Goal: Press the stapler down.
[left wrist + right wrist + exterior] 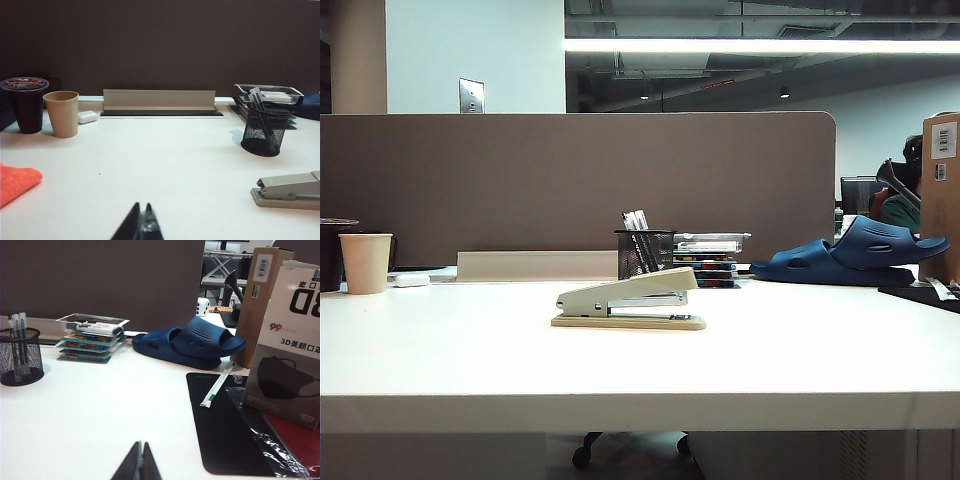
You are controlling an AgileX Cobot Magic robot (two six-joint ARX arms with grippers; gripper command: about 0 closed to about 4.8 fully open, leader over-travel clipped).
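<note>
The beige stapler [630, 303] lies on the white table [470, 350] near the middle, top arm raised, silver magazine showing. In the left wrist view the stapler [290, 189] sits partly cut off at the frame's edge, well to the side of my left gripper [142, 205], which is shut with nothing between its fingers. My right gripper [139, 444] is also shut and empty, hovering over bare table; the stapler is out of the right wrist view. Neither gripper shows in the exterior view.
A black mesh pen cup [644, 253] and stacked trays [708, 258] stand behind the stapler. Blue slippers [850, 255], a cardboard box [262, 300], a mask box [290, 340] and a black mat [225, 425] lie right. A paper cup [62, 113], dark cup [26, 104] and orange cloth [15, 182] sit left.
</note>
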